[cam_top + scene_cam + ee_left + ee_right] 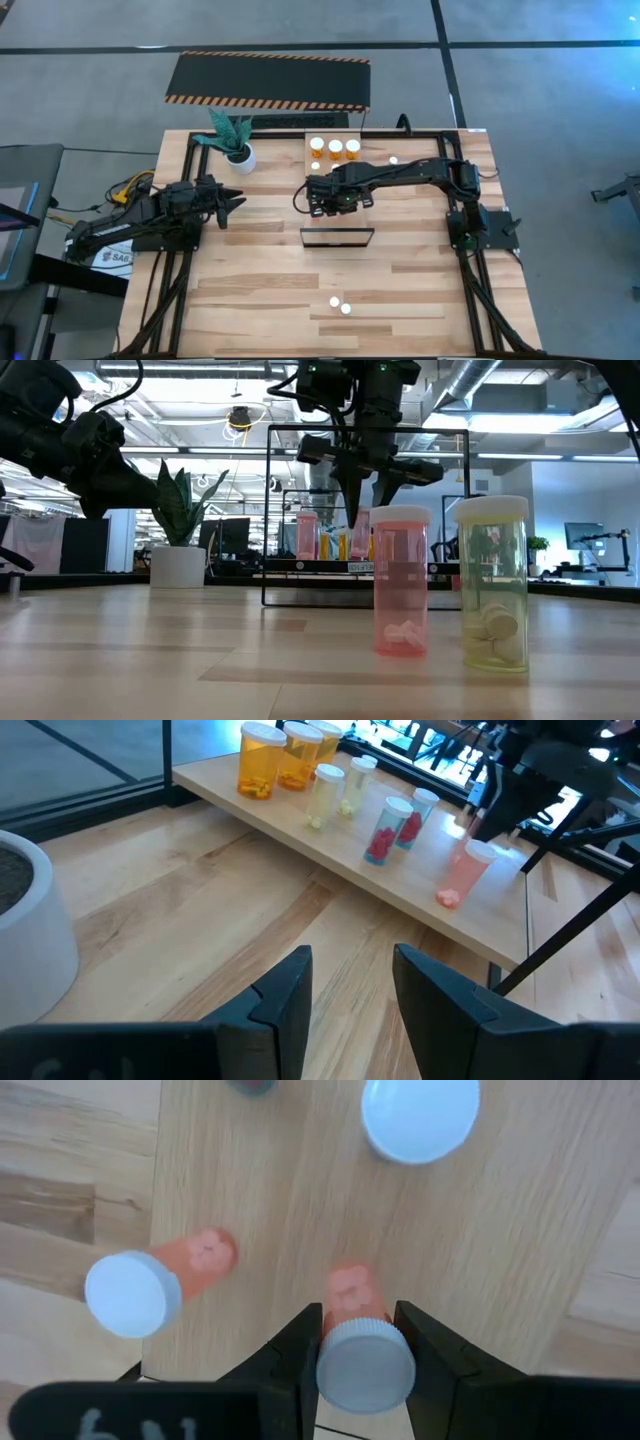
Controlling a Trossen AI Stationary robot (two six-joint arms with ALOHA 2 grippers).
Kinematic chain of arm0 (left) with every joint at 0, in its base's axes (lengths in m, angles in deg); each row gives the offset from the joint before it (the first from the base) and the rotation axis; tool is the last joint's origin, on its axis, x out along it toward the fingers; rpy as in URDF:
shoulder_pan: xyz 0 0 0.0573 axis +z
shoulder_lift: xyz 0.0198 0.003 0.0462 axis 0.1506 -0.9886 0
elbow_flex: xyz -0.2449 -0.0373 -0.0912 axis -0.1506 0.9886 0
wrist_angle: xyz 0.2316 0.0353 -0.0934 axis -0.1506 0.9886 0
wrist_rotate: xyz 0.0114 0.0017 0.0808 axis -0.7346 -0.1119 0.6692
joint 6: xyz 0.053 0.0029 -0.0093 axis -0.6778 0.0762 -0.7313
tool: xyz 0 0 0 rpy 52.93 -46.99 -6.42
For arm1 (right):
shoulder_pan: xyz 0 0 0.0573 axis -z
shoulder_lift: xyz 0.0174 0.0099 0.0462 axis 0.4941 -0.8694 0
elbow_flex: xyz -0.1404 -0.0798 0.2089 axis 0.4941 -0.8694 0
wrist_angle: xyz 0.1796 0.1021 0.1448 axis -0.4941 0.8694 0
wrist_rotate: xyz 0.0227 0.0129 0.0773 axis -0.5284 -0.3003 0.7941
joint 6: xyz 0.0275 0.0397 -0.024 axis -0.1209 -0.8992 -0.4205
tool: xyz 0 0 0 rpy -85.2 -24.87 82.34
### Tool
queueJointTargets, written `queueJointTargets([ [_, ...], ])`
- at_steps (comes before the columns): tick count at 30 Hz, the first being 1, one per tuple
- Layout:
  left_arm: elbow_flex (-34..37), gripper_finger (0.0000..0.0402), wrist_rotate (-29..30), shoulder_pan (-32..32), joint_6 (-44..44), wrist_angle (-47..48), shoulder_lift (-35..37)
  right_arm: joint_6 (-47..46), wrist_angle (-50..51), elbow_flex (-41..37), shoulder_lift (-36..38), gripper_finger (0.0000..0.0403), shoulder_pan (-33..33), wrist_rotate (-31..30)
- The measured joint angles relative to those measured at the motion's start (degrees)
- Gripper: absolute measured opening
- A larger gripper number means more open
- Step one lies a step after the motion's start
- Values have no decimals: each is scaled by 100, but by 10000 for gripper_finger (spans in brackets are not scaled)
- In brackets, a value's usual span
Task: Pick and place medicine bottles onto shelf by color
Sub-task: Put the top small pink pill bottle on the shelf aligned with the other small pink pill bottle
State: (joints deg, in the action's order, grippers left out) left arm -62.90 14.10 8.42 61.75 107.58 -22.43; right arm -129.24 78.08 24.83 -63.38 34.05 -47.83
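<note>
The pale shelf [340,190] lies mid-table with a row of white-capped bottles standing on it: orange [258,760], yellowish [325,790], red-filled [385,830] and pink [462,875]. My right gripper [335,200] points down over the shelf's near part, shut on another pink bottle [350,1295], next to the standing pink one [135,1290]. One pink bottle [400,585] and one yellowish bottle [493,585] stand on the tabletop near the front edge. My left gripper [352,995] is open and empty, above the table left of the shelf. My right gripper pinches the pink bottle by the sides of its white cap [365,1370] between its two fingers, from above, pointing down. The bottle is upright over the shelf board. Whether its base rests on the board or hangs just above it, I cannot tell.
A white pot with a green plant [235,145] stands at the far left of the table. A black mat with striped orange edges [268,80] lies beyond the far edge. The shelf's dark frame [337,237] stands at its near end. A white-capped bottle stands right of the shelf.
</note>
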Motion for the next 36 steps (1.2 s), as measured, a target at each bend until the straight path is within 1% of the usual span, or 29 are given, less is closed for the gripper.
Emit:
queueJointTargets([
  [4,-1,128,0,0,0,2,0,-27,-26,2,-138,123,-21,6],
  [7,-2,128,0,-1,0,0,-1,-46,-27,17,-192,123,-31,135],
  [30,1,128,0,-2,0,0,1,103,-97,113,-249,124,20,158],
  [33,1,128,0,-1,0,0,2,114,-67,125,-268,131,20,158],
  [36,0,128,0,-2,0,0,2,154,-47,114,-287,150,20,159],
])
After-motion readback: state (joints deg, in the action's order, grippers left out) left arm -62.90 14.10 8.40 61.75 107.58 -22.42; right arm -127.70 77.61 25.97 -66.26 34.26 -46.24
